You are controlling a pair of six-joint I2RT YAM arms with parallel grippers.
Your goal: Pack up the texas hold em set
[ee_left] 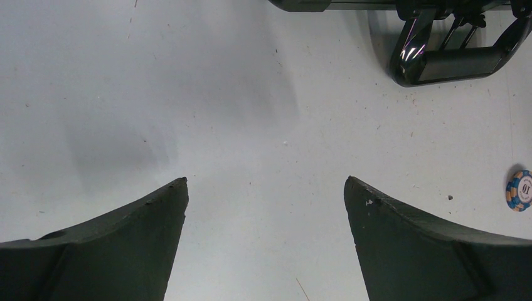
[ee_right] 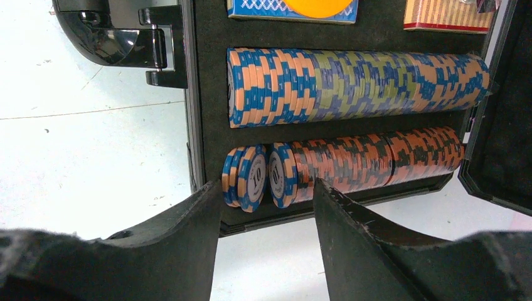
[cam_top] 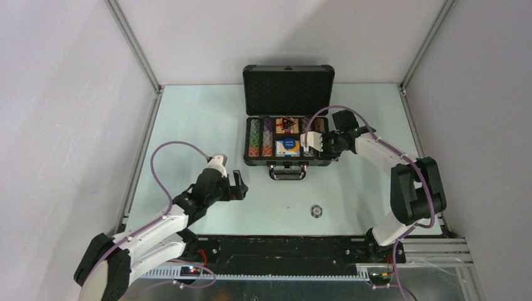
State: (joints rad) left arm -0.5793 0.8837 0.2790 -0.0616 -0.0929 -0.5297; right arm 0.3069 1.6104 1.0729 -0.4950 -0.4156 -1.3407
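The dark grey briefcase [cam_top: 288,88] stands open at the back middle, lid upright. Rows of striped poker chips [ee_right: 357,84] fill its slots, beside a red card box [ee_right: 446,15] and an orange button [ee_right: 317,5] on a blue box. My right gripper [ee_right: 266,188] hovers at the case's right edge, open, with nothing between its fingers. A few blue-and-orange "10" chips [ee_right: 251,177] stand just beyond the fingertips, at the end of an orange row. My left gripper [ee_left: 266,185] is wide open over bare table, left of the case handle [ee_left: 448,59]. One loose chip [ee_left: 519,190] lies flat to its right.
The loose chip [cam_top: 316,211] lies on the table in front of the case, between the two arms. The case handle [cam_top: 288,170] sticks out toward the arms. White walls enclose the table on three sides, and a black rail runs along the near edge.
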